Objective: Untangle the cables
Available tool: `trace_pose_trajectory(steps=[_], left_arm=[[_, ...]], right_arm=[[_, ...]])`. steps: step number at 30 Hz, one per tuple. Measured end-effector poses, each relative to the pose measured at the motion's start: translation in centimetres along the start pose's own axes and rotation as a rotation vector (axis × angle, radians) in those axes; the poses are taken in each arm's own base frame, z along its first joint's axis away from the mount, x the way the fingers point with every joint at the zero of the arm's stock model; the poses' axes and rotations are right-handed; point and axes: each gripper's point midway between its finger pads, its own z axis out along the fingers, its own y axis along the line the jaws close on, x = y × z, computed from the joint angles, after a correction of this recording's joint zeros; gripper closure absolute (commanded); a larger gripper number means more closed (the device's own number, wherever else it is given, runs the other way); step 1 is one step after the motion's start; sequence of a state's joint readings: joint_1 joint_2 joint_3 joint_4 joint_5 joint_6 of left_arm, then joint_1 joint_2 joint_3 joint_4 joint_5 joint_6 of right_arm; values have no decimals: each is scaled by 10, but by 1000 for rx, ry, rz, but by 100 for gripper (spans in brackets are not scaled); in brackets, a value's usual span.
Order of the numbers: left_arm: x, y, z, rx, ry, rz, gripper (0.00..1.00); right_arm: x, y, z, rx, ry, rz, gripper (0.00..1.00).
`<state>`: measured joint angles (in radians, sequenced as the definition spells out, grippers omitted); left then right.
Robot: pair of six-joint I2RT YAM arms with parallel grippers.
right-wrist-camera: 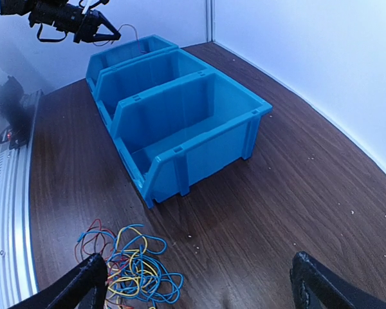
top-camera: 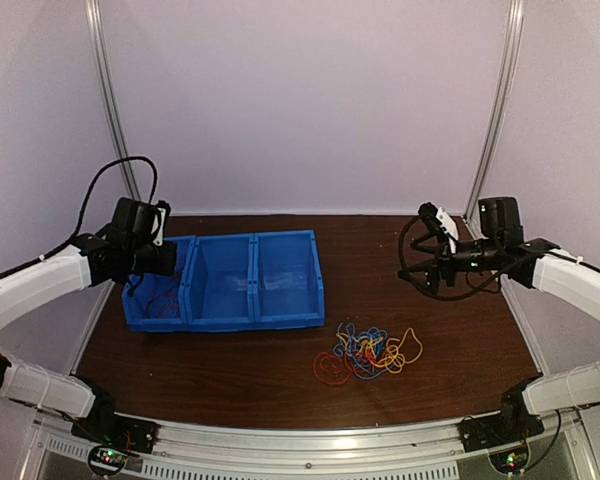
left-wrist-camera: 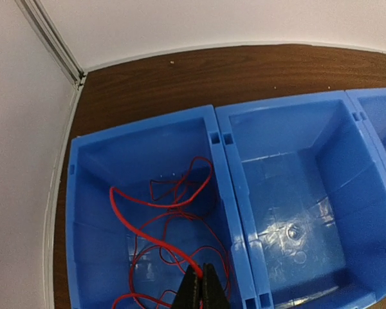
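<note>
A loose tangle of red, light blue and yellow cables (top-camera: pixel 365 352) lies on the brown table in front of the bins; the right wrist view has it at the lower left (right-wrist-camera: pixel 132 270). Inside the leftmost blue bin (left-wrist-camera: pixel 77 193) curls a separate red cable (left-wrist-camera: pixel 150 239), seen faintly from above (top-camera: pixel 160 300). My left gripper (top-camera: pixel 138 278) hangs over that bin, its fingertips (left-wrist-camera: pixel 202 286) shut on one strand of the red cable. My right gripper (top-camera: pixel 435 235) hovers at the far right, open wide (right-wrist-camera: pixel 202 290), holding nothing, above and to the right of the tangle.
Three blue bins (top-camera: pixel 255 236) stand side by side at the back left; the middle one (left-wrist-camera: pixel 296 225) and the right one (right-wrist-camera: pixel 193 138) hold nothing. White walls with metal posts enclose the table. Thick black cables loop off both arms.
</note>
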<state>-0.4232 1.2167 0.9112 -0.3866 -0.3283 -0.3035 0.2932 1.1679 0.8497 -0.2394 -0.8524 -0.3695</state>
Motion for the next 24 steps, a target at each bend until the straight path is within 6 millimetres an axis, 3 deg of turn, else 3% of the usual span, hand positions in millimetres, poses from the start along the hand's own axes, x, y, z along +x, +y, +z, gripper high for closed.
trace_pose_trajectory(steps=[4, 8, 14, 18, 24], left_arm=[[22, -7, 16, 19, 70, 0, 100], [35, -15, 32, 36, 121, -9, 100], [59, -18, 54, 14, 215, -8, 76], [56, -18, 58, 10, 219, -21, 59], [43, -18, 52, 14, 184, -45, 51]], right_arm=[[7, -20, -5, 74, -8, 12, 0], [12, -23, -3, 87, -17, 11, 0], [21, -21, 0, 78, -15, 10, 0], [21, -21, 0, 75, -15, -5, 0], [22, -20, 0, 74, -11, -34, 0]])
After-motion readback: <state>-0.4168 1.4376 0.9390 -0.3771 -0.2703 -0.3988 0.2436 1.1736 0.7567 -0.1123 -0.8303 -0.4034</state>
